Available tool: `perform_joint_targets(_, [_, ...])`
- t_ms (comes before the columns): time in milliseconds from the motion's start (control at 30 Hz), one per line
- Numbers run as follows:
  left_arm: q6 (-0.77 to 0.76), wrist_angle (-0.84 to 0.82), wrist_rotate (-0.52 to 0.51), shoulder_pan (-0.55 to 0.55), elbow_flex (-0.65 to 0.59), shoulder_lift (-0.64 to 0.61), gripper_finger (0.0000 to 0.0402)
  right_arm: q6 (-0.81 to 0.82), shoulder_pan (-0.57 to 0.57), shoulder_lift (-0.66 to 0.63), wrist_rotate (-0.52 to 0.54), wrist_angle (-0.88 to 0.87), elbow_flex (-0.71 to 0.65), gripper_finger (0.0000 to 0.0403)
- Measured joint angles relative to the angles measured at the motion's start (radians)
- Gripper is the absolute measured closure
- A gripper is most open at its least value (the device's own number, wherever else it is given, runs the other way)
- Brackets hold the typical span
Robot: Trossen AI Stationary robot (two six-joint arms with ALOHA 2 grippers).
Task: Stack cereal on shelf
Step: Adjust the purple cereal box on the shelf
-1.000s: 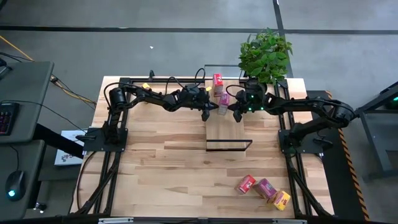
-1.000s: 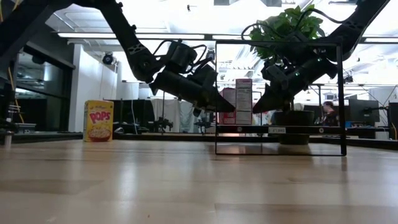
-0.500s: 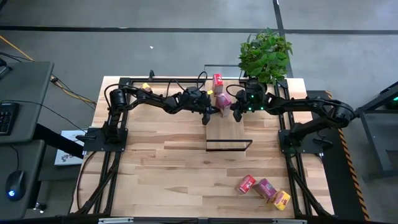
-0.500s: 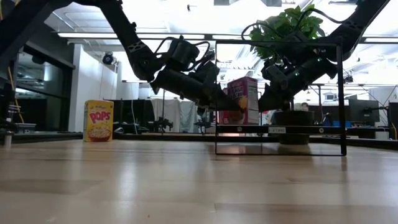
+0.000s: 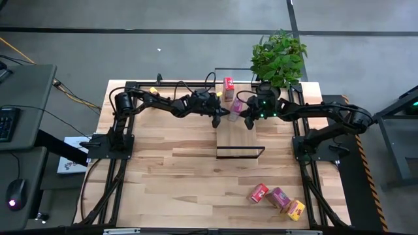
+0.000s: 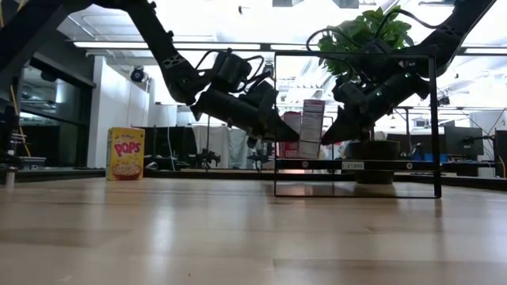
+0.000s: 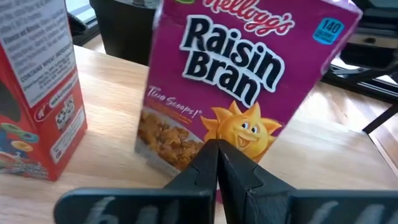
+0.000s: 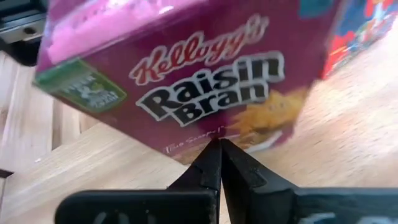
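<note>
The purple box (image 5: 236,106) stands tilted at the back of the shelf (image 5: 239,139), between both closed grippers: the left gripper (image 5: 217,120) on one side, the right gripper (image 5: 246,121) on the other, equally near. Behind it stands the red box (image 5: 228,85). Whether the tips touch the box is hidden.
</note>
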Motion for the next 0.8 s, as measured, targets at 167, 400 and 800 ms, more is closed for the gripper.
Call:
perform_joint_targets(167, [0.001,0.000,0.006,-0.013,0.000,0.000,0.0402,0.000,-0.001,0.000,0.027,0.004,0.000,0.0402])
perform_joint_targets(400, [0.001,0.000,0.002,-0.006,0.000,0.000,0.0401,0.000,0.000,0.000,0.027,0.004,0.000,0.0402])
perform_joint_targets(800, [0.010,-0.001,-0.001,-0.006,0.000,0.000,0.0401,0.000,0.000,0.000,0.022,0.006,0.000,0.0402])
